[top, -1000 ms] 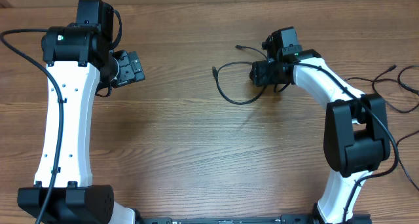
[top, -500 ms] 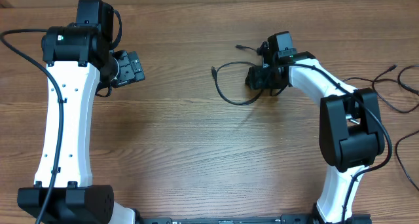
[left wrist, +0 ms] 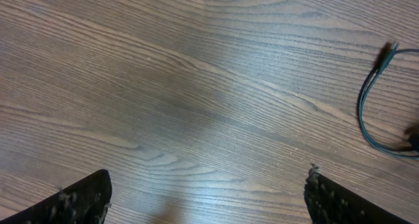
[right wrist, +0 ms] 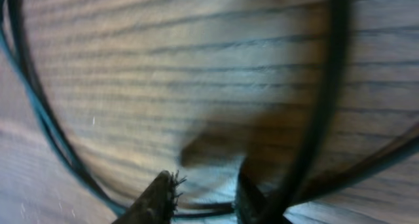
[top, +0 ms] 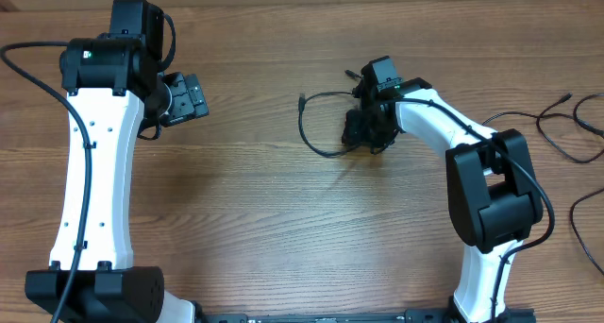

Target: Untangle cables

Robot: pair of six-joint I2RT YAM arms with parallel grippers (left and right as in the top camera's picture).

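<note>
Cable loop [top: 312,142]: thin, black, limp. It lies flat on the table [top: 264,200], touching or just beside the right gripper [top: 363,127]. Plug [top: 302,100] at its free end, near that gripper. More cables [top: 552,110] lie well apart from it, out past the right arm.

Judged light, floppy, a little springy in its curl; likely to slide and drag rather than lift whole. Best hold: bare cord just behind the plug.

Right gripper sits low over the loop, fingers [right wrist: 154,201] near together, cord beside one. Gripped or not, cannot tell; view is blurred. Left gripper [left wrist: 207,185] spread wide, empty, well apart.

No containers in view.
</note>
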